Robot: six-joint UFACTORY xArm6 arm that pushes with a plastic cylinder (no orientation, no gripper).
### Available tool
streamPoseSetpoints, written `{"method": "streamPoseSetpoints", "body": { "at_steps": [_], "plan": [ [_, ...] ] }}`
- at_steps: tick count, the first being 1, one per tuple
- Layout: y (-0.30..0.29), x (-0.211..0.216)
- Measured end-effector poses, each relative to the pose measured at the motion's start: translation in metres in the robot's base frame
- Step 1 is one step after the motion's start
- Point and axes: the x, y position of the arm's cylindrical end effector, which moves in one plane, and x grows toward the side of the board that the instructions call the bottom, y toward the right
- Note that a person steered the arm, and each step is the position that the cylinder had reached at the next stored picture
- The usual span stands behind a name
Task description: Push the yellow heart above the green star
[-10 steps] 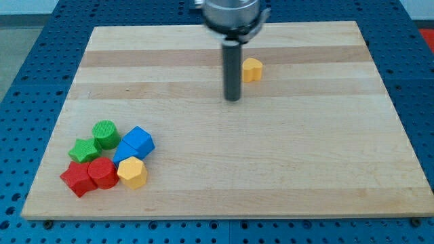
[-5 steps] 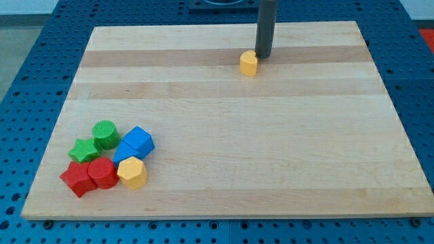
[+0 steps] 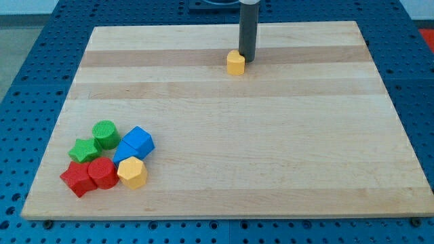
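Yellow heart (image 3: 235,63) sits near the view's top of the bench (image 3: 285,156), a little right of centre, with my tip (image 3: 248,59) touching or just beside its upper-right side. So the heart lies down and to the view's left of my tip, and that is roughly the way it has to travel. The block is small and compact, with no long axis that I can make out at this size.

Its goal, the green star (image 3: 84,150), lies well apart from it, near the view's bottom-left corner, at the left edge of a tight cluster. The spot above the star, toward the view's top, is bare wood, so I judge a long diagonal push leftward and downward is called for, stopping short of the cluster.

Around the star are a green cylinder (image 3: 105,133) just above and right of it, a red star (image 3: 76,178) and a red cylinder (image 3: 103,173) below, two blue blocks (image 3: 137,143) to the right, and a second yellow block (image 3: 132,172) at the cluster's lower right.

No pincer is fitted; the arm ends in a plain rod, so nothing is held. No brands, labels or writing can be read anywhere.
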Motion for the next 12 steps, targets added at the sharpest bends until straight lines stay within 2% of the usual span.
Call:
{"method": "streamPoseSetpoints", "body": {
  "at_steps": [4,7,12],
  "plan": [
    [-0.001,-0.022],
    [0.012,0.006],
    [-0.136,0.078]
  ]
}}
